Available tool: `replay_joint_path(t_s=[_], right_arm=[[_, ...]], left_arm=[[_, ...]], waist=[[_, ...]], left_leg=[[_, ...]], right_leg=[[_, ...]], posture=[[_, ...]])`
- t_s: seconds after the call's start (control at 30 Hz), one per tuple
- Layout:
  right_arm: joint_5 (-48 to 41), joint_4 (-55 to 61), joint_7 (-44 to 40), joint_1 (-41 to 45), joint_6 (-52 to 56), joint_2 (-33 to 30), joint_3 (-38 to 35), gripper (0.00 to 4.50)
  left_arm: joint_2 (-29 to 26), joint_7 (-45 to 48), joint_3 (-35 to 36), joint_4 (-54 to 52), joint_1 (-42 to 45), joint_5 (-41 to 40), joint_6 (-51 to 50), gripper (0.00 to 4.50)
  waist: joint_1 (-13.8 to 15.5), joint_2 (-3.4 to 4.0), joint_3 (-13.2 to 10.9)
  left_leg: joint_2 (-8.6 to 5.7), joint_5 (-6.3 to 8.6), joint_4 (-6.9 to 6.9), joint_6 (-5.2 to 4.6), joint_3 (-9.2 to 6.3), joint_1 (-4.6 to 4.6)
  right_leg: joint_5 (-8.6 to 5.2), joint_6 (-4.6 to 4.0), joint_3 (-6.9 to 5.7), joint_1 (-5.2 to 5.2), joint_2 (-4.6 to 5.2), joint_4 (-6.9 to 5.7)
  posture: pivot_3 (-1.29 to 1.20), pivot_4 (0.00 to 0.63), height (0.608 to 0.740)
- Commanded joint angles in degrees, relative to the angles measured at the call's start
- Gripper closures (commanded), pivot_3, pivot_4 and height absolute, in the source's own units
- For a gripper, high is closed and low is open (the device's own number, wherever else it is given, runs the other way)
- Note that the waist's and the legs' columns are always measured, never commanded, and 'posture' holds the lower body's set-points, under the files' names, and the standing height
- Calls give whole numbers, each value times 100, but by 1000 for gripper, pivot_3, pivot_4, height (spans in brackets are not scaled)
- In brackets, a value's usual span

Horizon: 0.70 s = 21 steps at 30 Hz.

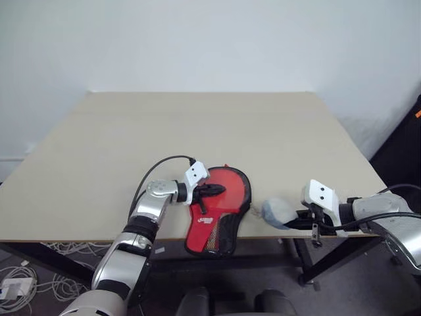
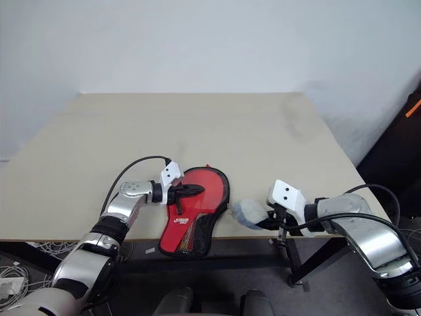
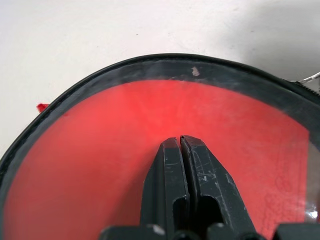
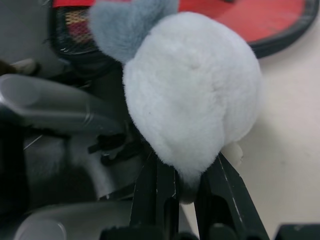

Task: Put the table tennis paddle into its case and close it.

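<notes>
The left gripper's (image 1: 212, 191) fingers (image 3: 200, 170) are pressed together, empty, resting on the clear window of the case (image 1: 220, 207). The right gripper's (image 1: 304, 222) fingers (image 4: 225, 192) pinch a whitish-grey fluffy pom-pom (image 1: 278, 211) beside the case at the bench's (image 1: 197, 125) near edge. The case lies flat, its narrow mesh end hanging over that edge. The paddle's red rubber shows through the clear window, so it is inside; whether the zip is fully closed can't be told.
</notes>
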State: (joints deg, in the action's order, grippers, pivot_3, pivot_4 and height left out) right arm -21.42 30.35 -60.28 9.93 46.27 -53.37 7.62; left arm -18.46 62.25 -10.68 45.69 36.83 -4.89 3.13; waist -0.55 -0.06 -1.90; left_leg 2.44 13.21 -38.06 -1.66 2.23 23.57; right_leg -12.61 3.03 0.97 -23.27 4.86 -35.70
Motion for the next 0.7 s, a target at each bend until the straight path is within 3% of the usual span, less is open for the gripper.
replay_joint_path(t_s=[0.03, 0.23, 0.47, 0.7], right_arm=[[-214, 430, -335, -108, -115, -257, 68, 4468], [-93, 518, -318, -89, -328, -296, 435, 4468], [616, -660, 366, 716, -566, 384, 852, 4468], [836, -885, 470, 957, -708, 740, 1101, 4468]], left_arm=[[-87, -2, -137, 254, -104, 276, -79, 4500], [-66, 3, -138, 249, -84, 273, -99, 4500], [36, 9, -175, 284, 12, 287, -81, 4500], [181, 1, -187, 574, 193, 428, 130, 4500]], waist=[[33, -2, 0], [90, -4, 1], [79, -7, 4], [89, -8, 6]], left_leg=[[0, 1, -1, 0, 0, 0], [0, 12, -13, -5, 3, 0], [1, 12, -20, -5, 4, -4], [1, 12, -22, -6, 2, -1]], right_leg=[[0, 0, 0, 0, 0, 1], [-4, 5, 0, 1, 2, 3], [-3, 5, 0, 5, 0, -3], [-2, 5, -1, 7, 0, -4]], posture=[[0, 0, 740], [0, 0, 740], [0, 0, 740], [0, 0, 740]])
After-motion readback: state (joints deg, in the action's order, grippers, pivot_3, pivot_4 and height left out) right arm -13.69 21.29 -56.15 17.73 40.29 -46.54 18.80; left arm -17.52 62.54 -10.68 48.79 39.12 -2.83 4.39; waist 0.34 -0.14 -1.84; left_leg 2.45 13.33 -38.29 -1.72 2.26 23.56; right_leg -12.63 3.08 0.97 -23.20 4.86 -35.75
